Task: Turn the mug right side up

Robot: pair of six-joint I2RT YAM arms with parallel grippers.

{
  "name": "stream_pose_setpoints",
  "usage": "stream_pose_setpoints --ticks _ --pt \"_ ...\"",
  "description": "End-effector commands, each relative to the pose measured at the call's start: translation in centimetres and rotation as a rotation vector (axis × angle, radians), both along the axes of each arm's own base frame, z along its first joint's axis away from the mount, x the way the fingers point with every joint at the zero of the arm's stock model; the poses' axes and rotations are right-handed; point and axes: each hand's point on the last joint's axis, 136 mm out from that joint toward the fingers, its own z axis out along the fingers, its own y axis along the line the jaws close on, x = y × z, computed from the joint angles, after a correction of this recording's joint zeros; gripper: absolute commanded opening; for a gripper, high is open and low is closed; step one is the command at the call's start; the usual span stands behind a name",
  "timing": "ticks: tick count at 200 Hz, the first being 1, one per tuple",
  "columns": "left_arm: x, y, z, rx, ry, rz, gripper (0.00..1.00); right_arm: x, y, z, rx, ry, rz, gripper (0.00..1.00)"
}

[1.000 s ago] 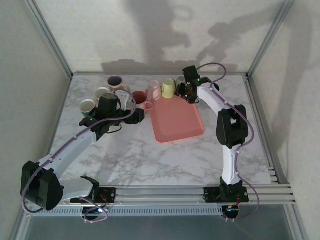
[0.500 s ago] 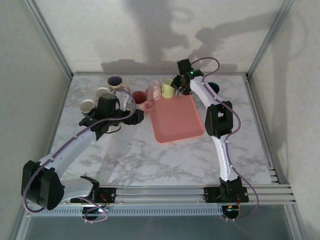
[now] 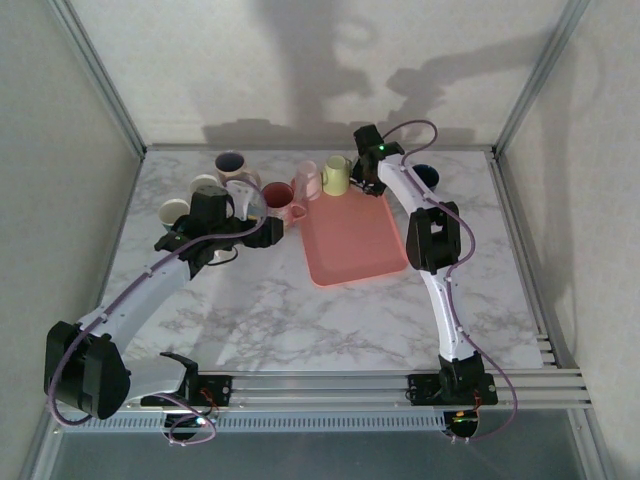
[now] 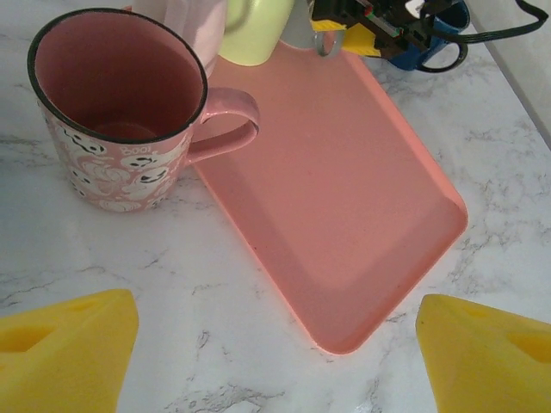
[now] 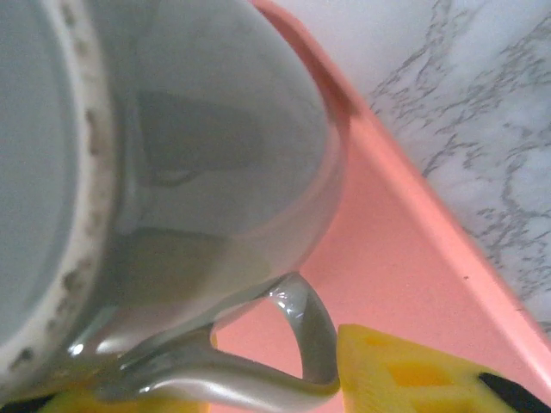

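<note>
Though clustered, eight mugs (image 3: 337,176), one tray (image 3: 355,245).

Packed tight along the far edge: cluster of mugs (image 3: 230,163) at left, yellow mug (image 3: 337,175) and grey mug (image 5: 198,129) at the pink tray's (image 3: 355,245) far end. Bare across the tray's middle; open marble table (image 3: 300,320) toward the near rail.

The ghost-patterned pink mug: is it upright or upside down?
Upright. The ghost-patterned pink mug stands on the marble table, its open mouth facing up, inside bottom visible.
</note>
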Motion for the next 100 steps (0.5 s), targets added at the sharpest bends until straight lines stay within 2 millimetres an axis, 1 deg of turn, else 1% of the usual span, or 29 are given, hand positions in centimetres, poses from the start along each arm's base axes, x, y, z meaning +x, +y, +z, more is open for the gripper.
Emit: stream_pose_setpoints --ticks 1,26,51,78,88,100 --pt "-0.1 -0.2 -0.4 -0.015 0.002 -0.023 0.83 0.7 -1.2 0.6 -0.093 -0.038 0.057 0.41" --pt "-0.1 -0.2 -0.5 -0.016 0.007 -0.024 0.83 1.5 -0.8 0.6 -0.142 -0.069 0.177 0.41" --pt "-0.1 -0.1 -0.7 -0.013 0.011 -0.023 0.83 1.8 -0.4 0.5 -0.187 -0.089 0.294 0.37" --pt "0.1 -0.2 -0.9 -0.017 0.019 -0.022 0.82 1.9 -0.5 0.3 -0.23 -0.101 0.367 0.28" --pt "0.1 -0.2 -0.9 -0.019 0.02 -0.025 0.82 1.8 -0.5 0.1 -0.238 -0.1 0.382 0.23" --pt "0.2 -0.2 -0.9 -0.016 0.021 -0.025 0.82 1.8 -0.4 0.2 -0.241 -0.103 0.402 0.17"
